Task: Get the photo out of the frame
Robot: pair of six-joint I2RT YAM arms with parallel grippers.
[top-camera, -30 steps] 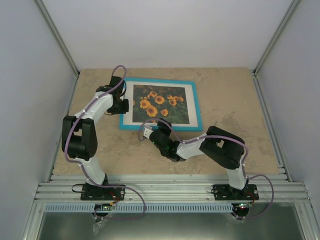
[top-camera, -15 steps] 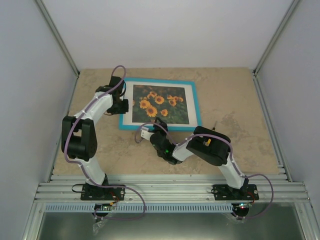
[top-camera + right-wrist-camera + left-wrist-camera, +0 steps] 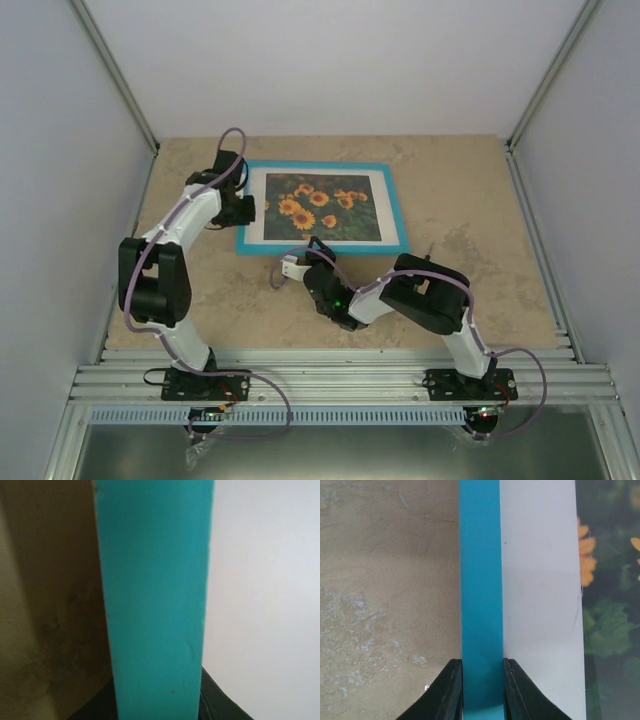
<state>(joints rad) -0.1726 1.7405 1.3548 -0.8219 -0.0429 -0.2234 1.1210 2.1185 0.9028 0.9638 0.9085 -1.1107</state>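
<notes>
Held up off the desk [image 3: 470,200], tilted and face up: the frame [image 3: 320,165]. Within the frame, bordered by a white mat [image 3: 540,605]: the photo [image 3: 322,205], not yet taken out.

At the frame's left rail, clamped by the left gripper [image 3: 243,210], jaws tight against both sides of the turquoise strip. Probably held so to steady that side, or to get purchase for the lift.

At the frame's near rail, close to its middle, straddled by the right gripper [image 3: 318,246]. Jaws hugging the rail on either side, blurred in view but clamped.

Judged as two grips on adjoining rails, sharing the load and keeping the frame from twisting. Likely needs turning over first, with the photo reachable only from the frame's back. Some risk of slipping off so thin a rail.
</notes>
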